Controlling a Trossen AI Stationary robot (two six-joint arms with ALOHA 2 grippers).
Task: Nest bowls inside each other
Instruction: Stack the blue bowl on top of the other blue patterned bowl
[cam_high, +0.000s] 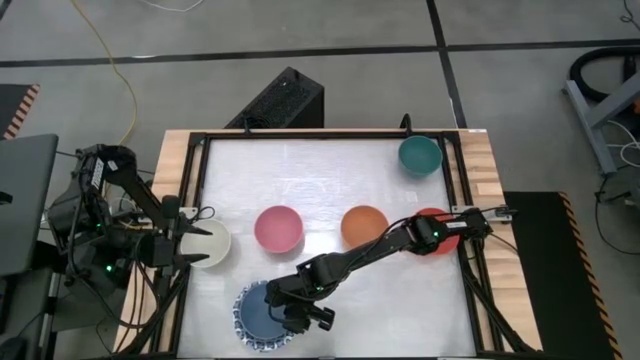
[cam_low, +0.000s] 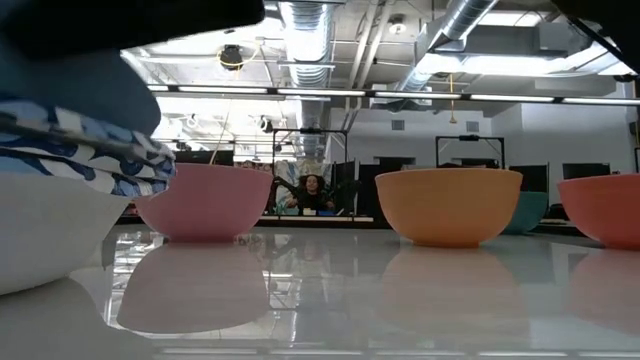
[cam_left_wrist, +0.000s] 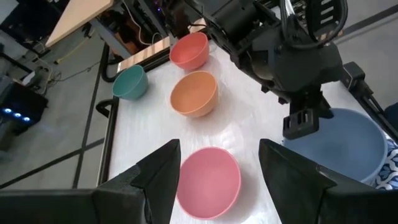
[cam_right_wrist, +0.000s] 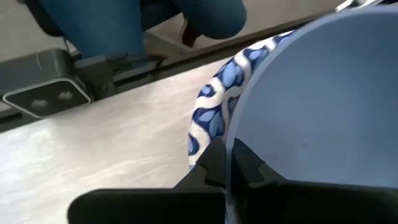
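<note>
— Right claw (cam_high: 300, 318) is pinched tight on the rim of the blue bowl (cam_high: 268, 316), which sits inside a white bowl with a blue-patterned rim (cam_high: 243, 324) at the near edge of the table (cam_high: 330, 180).

— So which step is this?

— Seating the blue one in the stack, I'd judge. It looks still tilted in the patterned bowl, not fully down; the next move calls for letting go of the rim and lifting clear without dragging the bowl back out.

— And the left claw (cam_left_wrist: 217, 171)?

— Open, fingers spread, at the table's left side just beside the cream bowl (cam_high: 207, 244) and holding nothing. Its wrist camera looks across the pink bowl (cam_high: 278, 228) toward the stack.

— What's left to nest?

— Pink and orange (cam_high: 364, 226) sit mid-table, near each other. Red (cam_high: 436, 232) lies partly under the right arm, and teal (cam_high: 420, 155) is off at the far right corner — well apart from either claw.
</note>
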